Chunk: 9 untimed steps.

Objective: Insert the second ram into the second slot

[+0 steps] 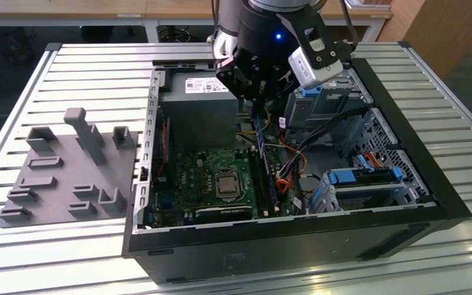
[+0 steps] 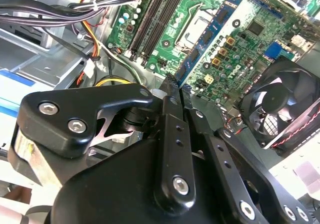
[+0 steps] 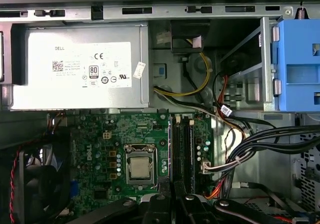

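Observation:
My gripper [image 1: 257, 101] hangs over the open computer case [image 1: 400, 212], shut on the second ram [image 1: 257, 132]. The stick is a thin dark blue-green board that reaches down from the fingers toward the motherboard [image 1: 195, 178]. In the second wrist view the ram [image 2: 212, 32] runs out from the closed fingertips [image 2: 169, 97], its chip-lined face showing. In the first wrist view its thin edge [image 3: 170, 149] lies just beside the two dark memory slots [image 3: 183, 149], above the gripper [image 3: 172, 201]. I cannot tell whether the ram touches a slot.
A silver power supply [image 1: 199, 101] sits at the back of the case. The processor socket [image 1: 226, 183] lies beside the slots, with cable bundles [image 1: 302, 160] and blue drive brackets [image 1: 367, 177] on the exterior view's right. A fan [image 2: 285, 99] is mounted nearby. A grey fixture block [image 1: 64, 166] stands outside the case.

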Available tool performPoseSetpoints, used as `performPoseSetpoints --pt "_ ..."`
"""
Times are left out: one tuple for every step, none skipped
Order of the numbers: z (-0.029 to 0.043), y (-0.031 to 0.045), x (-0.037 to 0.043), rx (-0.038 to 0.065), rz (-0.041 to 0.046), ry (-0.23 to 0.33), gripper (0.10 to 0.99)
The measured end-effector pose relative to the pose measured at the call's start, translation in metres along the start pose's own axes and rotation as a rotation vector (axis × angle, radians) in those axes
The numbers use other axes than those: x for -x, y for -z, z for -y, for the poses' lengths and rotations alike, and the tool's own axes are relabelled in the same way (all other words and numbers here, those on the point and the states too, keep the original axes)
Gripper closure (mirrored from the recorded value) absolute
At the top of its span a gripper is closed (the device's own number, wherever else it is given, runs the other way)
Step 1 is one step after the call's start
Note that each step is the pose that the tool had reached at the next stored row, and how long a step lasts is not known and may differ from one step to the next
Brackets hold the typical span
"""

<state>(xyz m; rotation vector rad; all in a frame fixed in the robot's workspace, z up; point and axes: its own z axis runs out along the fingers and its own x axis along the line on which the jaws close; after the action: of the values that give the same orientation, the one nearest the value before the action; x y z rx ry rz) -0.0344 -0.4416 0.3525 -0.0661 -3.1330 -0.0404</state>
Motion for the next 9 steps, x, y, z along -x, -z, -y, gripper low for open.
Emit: performPoseSetpoints --pt "0.0000 -0.0003 0.0000 0.000 -0.0001 0.000 0.949" --pt "0.0000 -0.0003 0.0000 0.000 -0.0001 0.000 0.949" --pt "0.0000 -0.0005 0.0000 -0.001 -0.0001 0.000 0.949" --pt "0.0000 -0.0005 0.0000 -0.001 -0.0001 0.000 0.949" --pt "0.0000 -0.0008 0.0000 -0.001 0.0000 0.000 0.949" --pt "0.0000 -0.0015 0.0000 0.000 0.0001 0.000 0.949" --pt "0.0001 -0.0024 0.0000 -0.001 0.0001 0.000 0.949" --pt "0.0001 -0.0033 0.0000 0.000 0.0001 0.000 0.949" --pt "0.0001 -0.0042 0.0000 0.000 0.0000 0.000 0.949"
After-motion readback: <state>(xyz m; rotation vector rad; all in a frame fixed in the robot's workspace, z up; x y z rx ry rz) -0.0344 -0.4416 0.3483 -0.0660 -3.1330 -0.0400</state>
